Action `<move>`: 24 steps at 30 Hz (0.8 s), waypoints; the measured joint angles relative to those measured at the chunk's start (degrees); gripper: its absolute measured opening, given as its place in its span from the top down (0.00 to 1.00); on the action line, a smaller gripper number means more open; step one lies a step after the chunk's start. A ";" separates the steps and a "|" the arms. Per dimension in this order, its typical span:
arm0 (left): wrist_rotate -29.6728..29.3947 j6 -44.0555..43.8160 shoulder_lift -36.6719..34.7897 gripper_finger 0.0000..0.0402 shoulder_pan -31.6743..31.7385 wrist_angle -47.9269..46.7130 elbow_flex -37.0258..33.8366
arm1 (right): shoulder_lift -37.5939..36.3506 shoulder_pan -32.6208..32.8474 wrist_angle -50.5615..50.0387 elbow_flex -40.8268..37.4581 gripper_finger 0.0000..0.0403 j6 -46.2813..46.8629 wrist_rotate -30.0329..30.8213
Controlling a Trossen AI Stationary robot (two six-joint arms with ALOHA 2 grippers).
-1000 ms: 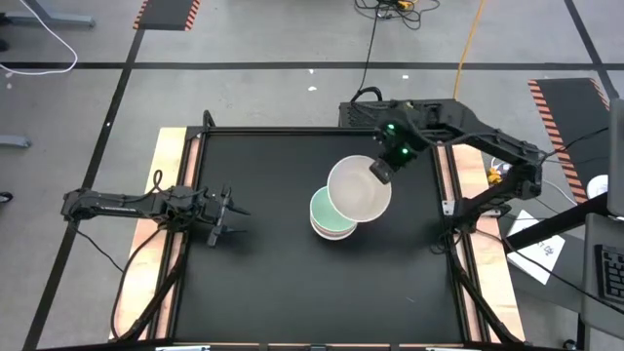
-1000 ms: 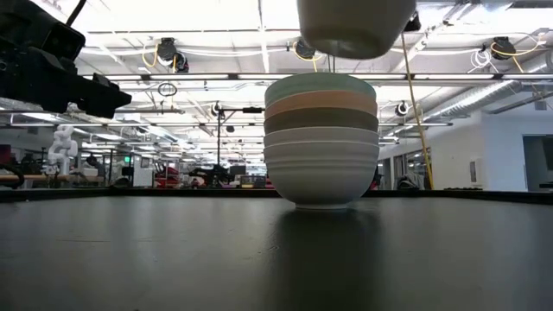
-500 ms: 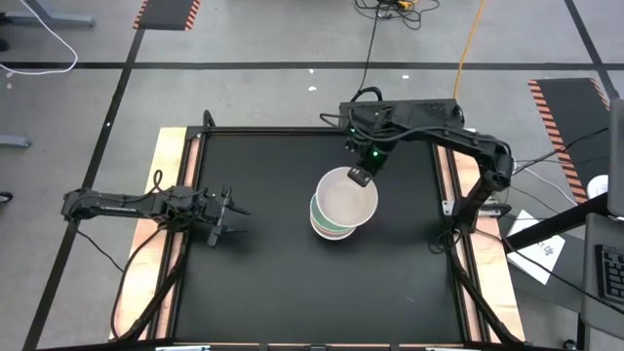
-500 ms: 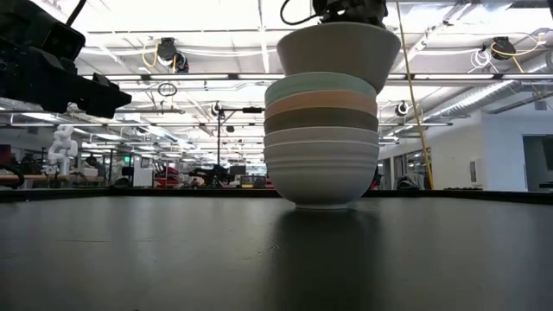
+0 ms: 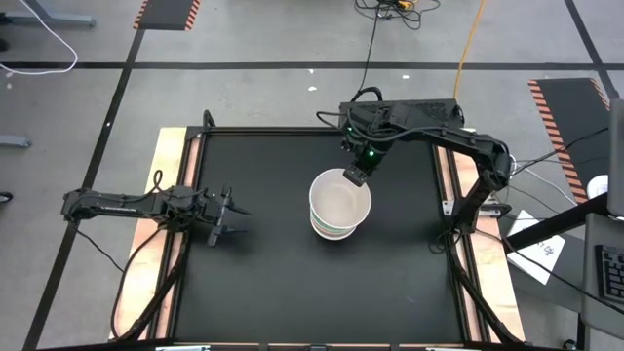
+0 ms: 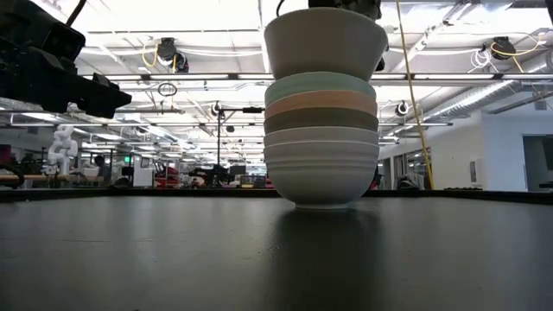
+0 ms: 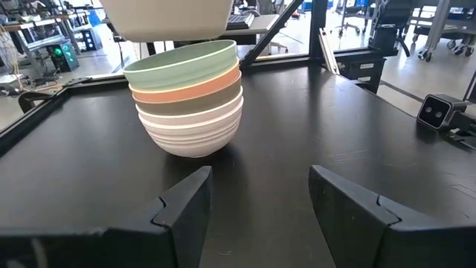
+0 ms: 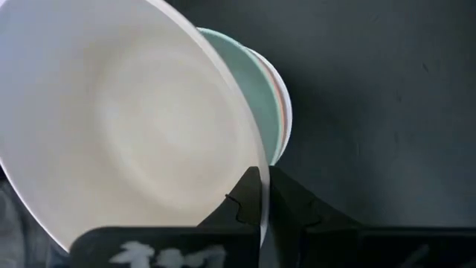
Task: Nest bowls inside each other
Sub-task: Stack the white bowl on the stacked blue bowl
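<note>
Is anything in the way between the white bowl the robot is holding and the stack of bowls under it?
Nothing visible. The right gripper holds the white bowl by its rim, right above the mint green bowl topping the stack.

— What colours do you read on the stack at the centre of the low view?

— From the top you have a white bowl (image 6: 326,41), then a mint green bowl (image 6: 320,86), a salmon-orange bowl (image 6: 320,105), a grey-brown bowl (image 6: 320,121), and two white bowls (image 6: 320,168) beneath.

— And under them?

— Your bench (image 5: 273,263) is plain black, edged in pale wood.
</note>
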 joint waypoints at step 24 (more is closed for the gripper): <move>0.00 0.17 0.02 0.44 0.00 0.00 0.00 | 6.85 -0.47 -2.72 -0.04 1.00 -0.97 -1.36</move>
